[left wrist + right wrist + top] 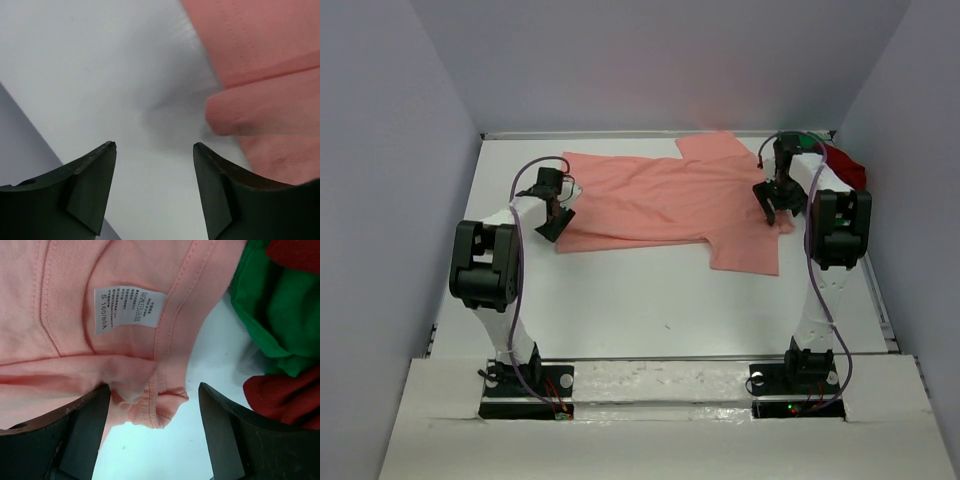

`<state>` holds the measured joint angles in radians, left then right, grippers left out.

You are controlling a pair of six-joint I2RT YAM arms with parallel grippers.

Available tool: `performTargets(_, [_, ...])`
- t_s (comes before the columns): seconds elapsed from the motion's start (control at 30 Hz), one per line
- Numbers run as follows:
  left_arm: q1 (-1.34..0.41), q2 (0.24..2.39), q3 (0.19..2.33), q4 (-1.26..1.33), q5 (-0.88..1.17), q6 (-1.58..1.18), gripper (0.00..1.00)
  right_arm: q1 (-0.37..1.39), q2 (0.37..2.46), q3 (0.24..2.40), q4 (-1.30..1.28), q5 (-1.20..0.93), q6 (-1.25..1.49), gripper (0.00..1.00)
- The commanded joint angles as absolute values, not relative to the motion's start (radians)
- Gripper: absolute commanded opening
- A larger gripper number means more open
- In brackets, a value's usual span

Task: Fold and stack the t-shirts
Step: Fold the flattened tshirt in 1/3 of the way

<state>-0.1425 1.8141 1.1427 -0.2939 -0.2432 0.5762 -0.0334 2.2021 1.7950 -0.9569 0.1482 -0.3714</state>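
The salmon-pink t-shirt (670, 200) lies spread across the far half of the table, partly folded lengthwise. My left gripper (556, 214) is open at the shirt's left hem; in the left wrist view the jaws (154, 147) stand over bare table with the pink hem (260, 75) just to their right. My right gripper (778, 205) is open over the collar end; in the right wrist view (154, 390) the pink collar (160, 405) with its white label (127, 307) lies between the fingers. The green shirt (272, 305) and the dark red shirt (847, 168) are bunched at the far right.
The white table (650, 300) is enclosed by grey walls at left, back and right. The pile of the green and dark red shirts sits in the far right corner next to my right arm. The arm bases stand at the near edge.
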Motion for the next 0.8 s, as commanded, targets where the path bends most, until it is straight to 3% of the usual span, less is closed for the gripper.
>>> performTargets(0.0, [-0.143, 1.678, 1.152, -0.247, -0.370, 0.581, 0.77, -0.038, 2.105, 1.881, -1.003, 0.132, -0.394, 0.78])
performTargets(0.17, [-0.123, 1.522, 1.181, -0.274, -0.374, 0.610, 0.92, -0.038, 1.953, 1.969, -1.071, 0.036, -0.460, 0.82])
performTargets(0.27, [-0.058, 1.421, 1.200, -0.317, -0.253, 0.597, 0.99, -0.038, 1.830, 1.965, -1.111, -0.095, -0.524, 0.80])
performTargets(0.43, [0.040, 1.281, 1.102, -0.313, -0.114, 0.584, 0.99, -0.002, 1.642, 1.699, -1.105, -0.152, -0.676, 0.71])
performTargets(0.77, [0.058, 1.100, 0.821, -0.256, -0.077, 0.502, 0.99, 0.083, 1.442, 1.244, -1.042, -0.117, -0.897, 0.64])
